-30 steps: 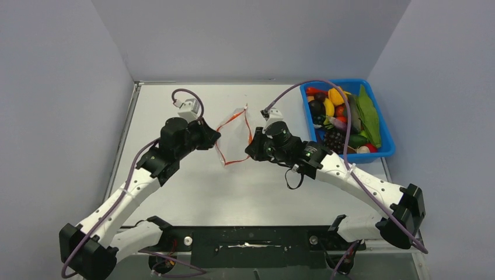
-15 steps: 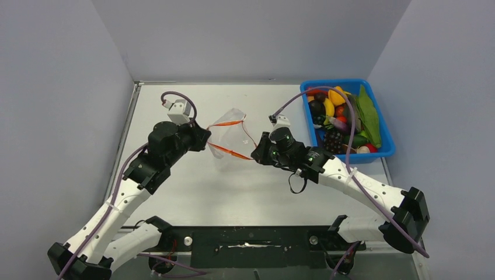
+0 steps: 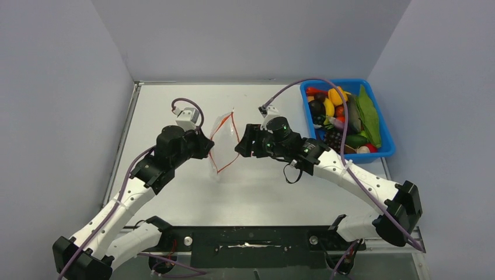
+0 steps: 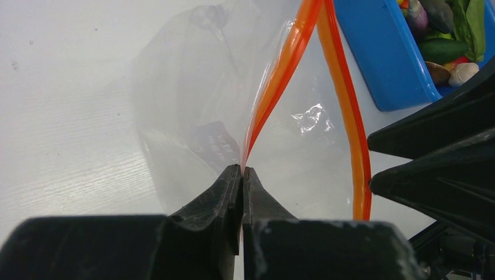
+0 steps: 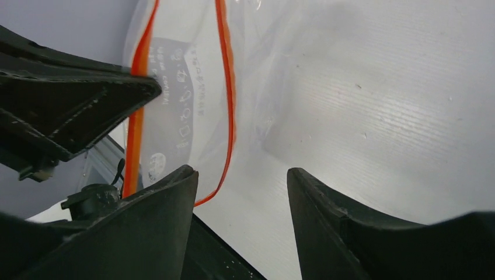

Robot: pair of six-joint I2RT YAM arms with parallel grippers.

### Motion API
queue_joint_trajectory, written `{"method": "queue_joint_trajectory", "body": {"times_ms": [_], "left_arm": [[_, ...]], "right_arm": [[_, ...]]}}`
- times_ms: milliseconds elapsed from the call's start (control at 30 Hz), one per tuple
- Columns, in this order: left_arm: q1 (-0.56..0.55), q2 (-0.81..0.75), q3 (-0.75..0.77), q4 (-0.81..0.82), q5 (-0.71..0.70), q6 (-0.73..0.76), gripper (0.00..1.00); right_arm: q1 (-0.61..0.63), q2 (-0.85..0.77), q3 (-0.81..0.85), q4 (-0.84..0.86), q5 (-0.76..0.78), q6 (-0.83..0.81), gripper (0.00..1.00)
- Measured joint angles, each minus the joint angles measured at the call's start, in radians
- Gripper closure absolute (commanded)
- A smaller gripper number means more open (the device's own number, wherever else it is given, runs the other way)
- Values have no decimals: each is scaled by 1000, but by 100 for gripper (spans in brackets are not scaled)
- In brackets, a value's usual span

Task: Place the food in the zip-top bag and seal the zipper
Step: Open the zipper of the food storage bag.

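Right fingers [image 5: 153, 228] released, now spread, left wrist view shows left fingers [image 4: 217, 201] pinching zipper [image 4: 280, 76].

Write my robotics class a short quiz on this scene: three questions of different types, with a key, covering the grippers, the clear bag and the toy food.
1. What does the left gripper pinch?
A. a spoon
B. the orange strip of the bag
C. a cup
2. True or false: the right gripper is shut on the bag.
3. Fill in: the food lies in the blue ____.

Key
1. B
2. False: its jaws stand apart with nothing between them.
3. bin
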Motion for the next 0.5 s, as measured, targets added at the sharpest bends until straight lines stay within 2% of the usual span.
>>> {"method": "queue_joint_trajectory", "body": {"times_ms": [167,333,500], "left_arm": [[0,5,-15,11,10,24,100],[1,-8,-63,11,10,55,100],[1,-40,-70,23,29,72,100]], "right_arm": [[-56,-12,22,18,-56,-19,38],[-121,-14,79,-45,-69,-72,38],[-179,-13,202,-175,29,-179,38]]}}
